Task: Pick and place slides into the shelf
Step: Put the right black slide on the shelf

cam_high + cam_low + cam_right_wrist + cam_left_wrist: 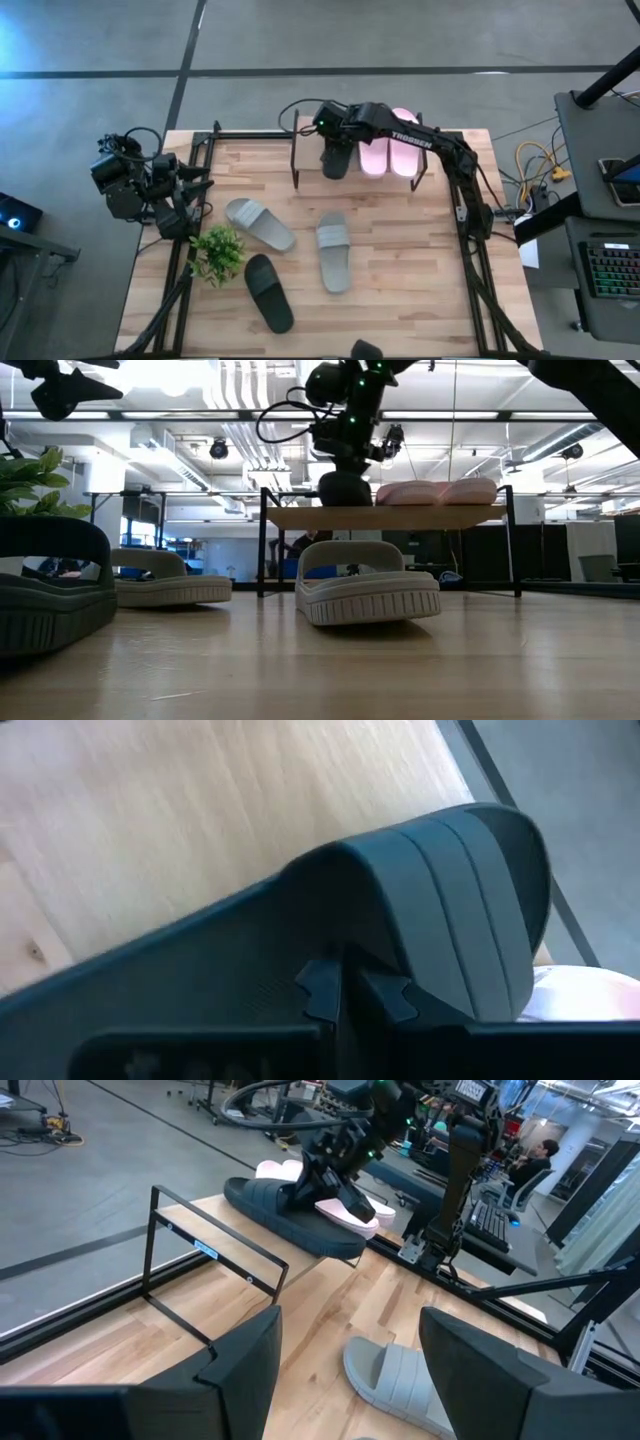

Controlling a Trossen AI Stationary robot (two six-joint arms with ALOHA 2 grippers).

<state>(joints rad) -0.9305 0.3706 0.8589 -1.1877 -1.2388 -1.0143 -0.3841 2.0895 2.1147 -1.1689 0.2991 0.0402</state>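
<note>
My right gripper (pixel 336 138) is shut on a black slide (pixel 335 165) at the left end of the shelf's top board (pixel 400 517). The pink pair (pixel 390 152) lies on that board just to its right. In the left wrist view the black slide (pixel 285 1215) lies nearly flat on the board with one end past its edge. The other black slide (pixel 268 292) and both grey slides (pixel 258 222) (pixel 334 252) lie sole-down on the table. My left gripper (pixel 350 1370) is open and empty at the table's left edge. My right gripper pinches the black slide's strap (pixel 400 920) at its edge between the two fingers (pixel 320 990). It comes from above, slanting in from the table's right. Whether the sole rests fully on the board cannot be told.
A small green plant (pixel 218 250) stands near the table's left side, between the left arm and the black slide on the table. A black rail (pixel 215 1245) runs along the table's far left edge. Bare tabletop (pixel 420 270) lies to the right of the grey slides.
</note>
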